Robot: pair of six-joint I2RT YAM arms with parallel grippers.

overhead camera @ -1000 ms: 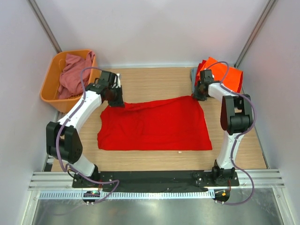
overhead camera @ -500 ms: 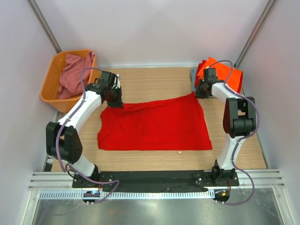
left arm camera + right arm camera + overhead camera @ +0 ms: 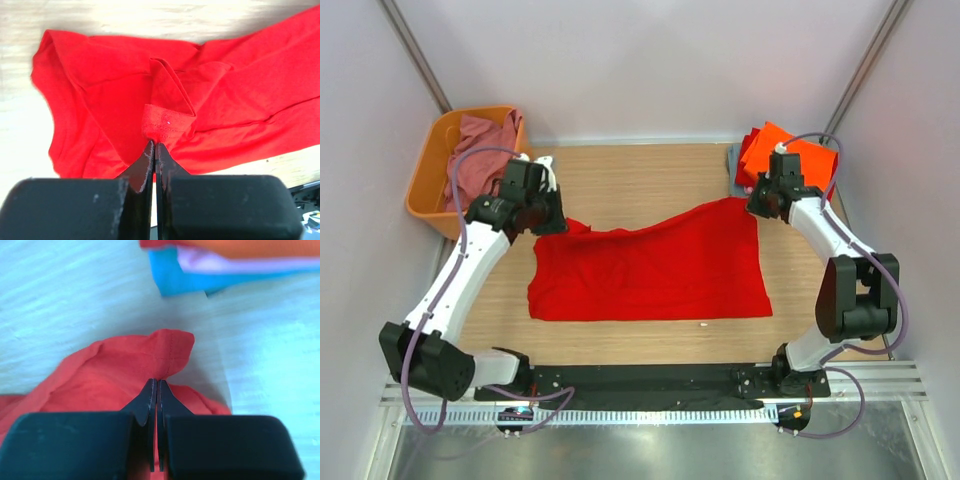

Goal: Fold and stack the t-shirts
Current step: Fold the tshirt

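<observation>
A large bright red t-shirt (image 3: 650, 268) lies spread on the wooden table. My left gripper (image 3: 552, 222) is shut on its far left corner, the cloth (image 3: 165, 120) bunched at the fingertips. My right gripper (image 3: 757, 203) is shut on its far right corner, where the hem (image 3: 170, 347) is pinched and lifted. The far edge of the shirt sags between the two grippers. A stack of folded shirts (image 3: 790, 160), orange and red on top, lies at the far right. It shows as orange, pink and blue edges in the right wrist view (image 3: 220, 265).
An orange plastic basket (image 3: 428, 190) at the far left holds a crumpled dusty rose shirt (image 3: 475, 155). White walls close in the table on three sides. The arm bases sit on a black rail (image 3: 650, 380) at the near edge.
Both grippers have lifted and drawn outward with the shirt's far corners. The left one moved left, the right one right. The far edge now rises at both ends.
</observation>
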